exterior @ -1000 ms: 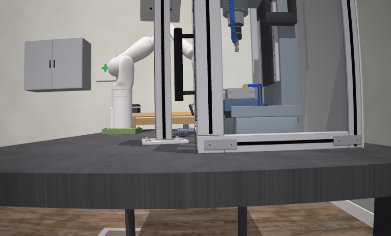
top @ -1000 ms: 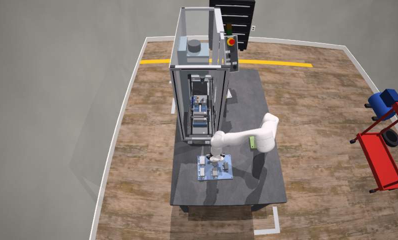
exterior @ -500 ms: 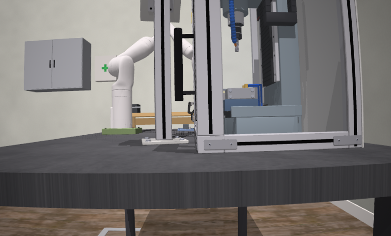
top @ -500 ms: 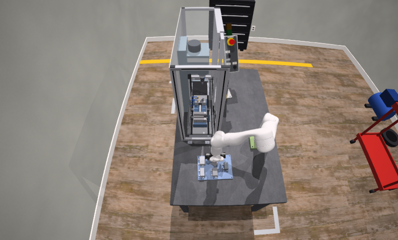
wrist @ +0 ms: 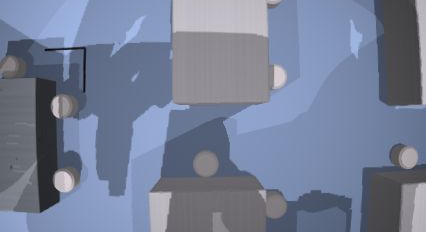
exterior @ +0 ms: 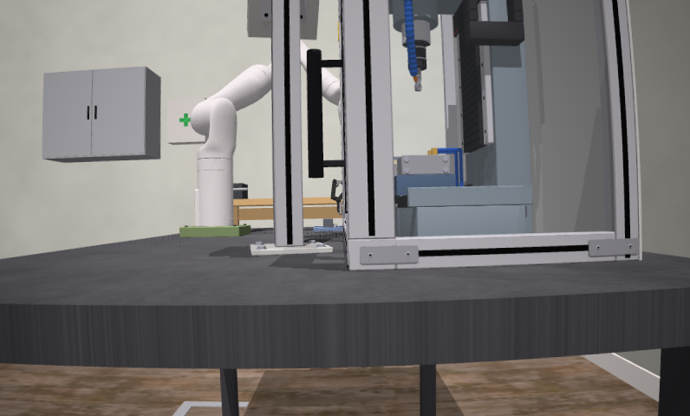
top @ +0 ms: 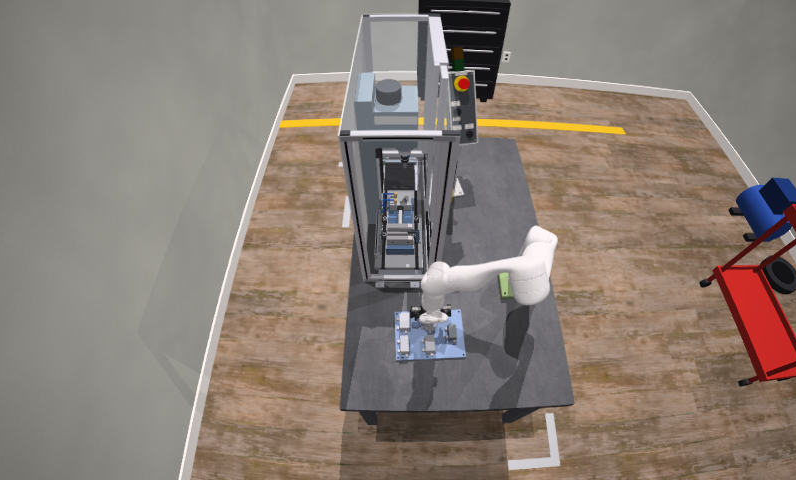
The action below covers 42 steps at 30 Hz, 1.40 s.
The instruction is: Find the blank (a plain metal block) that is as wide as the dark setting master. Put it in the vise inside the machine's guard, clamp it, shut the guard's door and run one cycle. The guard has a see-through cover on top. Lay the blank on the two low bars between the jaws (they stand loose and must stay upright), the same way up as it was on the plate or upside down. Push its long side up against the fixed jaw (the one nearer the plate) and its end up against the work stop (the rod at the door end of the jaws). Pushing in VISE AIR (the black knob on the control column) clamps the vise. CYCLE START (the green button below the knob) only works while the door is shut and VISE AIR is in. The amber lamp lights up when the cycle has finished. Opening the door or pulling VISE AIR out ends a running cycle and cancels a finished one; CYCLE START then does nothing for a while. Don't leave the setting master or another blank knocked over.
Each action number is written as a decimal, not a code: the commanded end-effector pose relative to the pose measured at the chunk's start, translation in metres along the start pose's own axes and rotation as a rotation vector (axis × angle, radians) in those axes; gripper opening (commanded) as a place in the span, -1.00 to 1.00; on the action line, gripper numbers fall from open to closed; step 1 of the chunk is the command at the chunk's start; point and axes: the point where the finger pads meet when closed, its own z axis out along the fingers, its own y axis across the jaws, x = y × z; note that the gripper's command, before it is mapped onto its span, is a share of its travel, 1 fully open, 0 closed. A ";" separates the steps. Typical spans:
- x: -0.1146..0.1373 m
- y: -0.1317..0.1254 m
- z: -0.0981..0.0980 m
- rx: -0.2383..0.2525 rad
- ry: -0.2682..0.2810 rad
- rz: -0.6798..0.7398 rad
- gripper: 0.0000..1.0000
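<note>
The dark setting master (top: 451,333) (wrist: 17,142) stands at the right of the blue plate (top: 458,352) (wrist: 325,137), at the left in the wrist view. Grey blanks stand at the plate's left (top: 404,344) and in its middle: a front blank (top: 429,344) (wrist: 220,67) and a rear blank (wrist: 207,212). My gripper (top: 431,320) is open above the rear middle blank; the arm hides its fingertips, and the wrist view shows none. The vise (top: 400,227) (exterior: 425,165) inside the guard shows no blank that I can make out; its bars are too small to tell.
The guard (top: 399,136) (exterior: 369,123) stands behind the plate. Its black door handle (exterior: 315,113) faces the robot side; I cannot tell whether the door is open. The control column (top: 463,115) stands beside the guard. Its amber lamp (top: 457,53) looks unlit. Round pins (wrist: 205,163) stand beside the blanks.
</note>
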 end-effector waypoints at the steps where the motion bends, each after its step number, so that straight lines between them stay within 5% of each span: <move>1: 0.000 0.000 -0.001 -0.001 0.001 0.000 1.00; 23: 0.000 0.000 -0.001 -0.001 0.001 0.000 1.00; 28: 0.000 0.000 -0.051 -0.001 0.001 0.000 1.00; 40: 0.000 0.000 -0.051 -0.001 0.001 0.000 1.00; 42: 0.000 0.000 -0.065 -0.001 0.001 0.000 1.00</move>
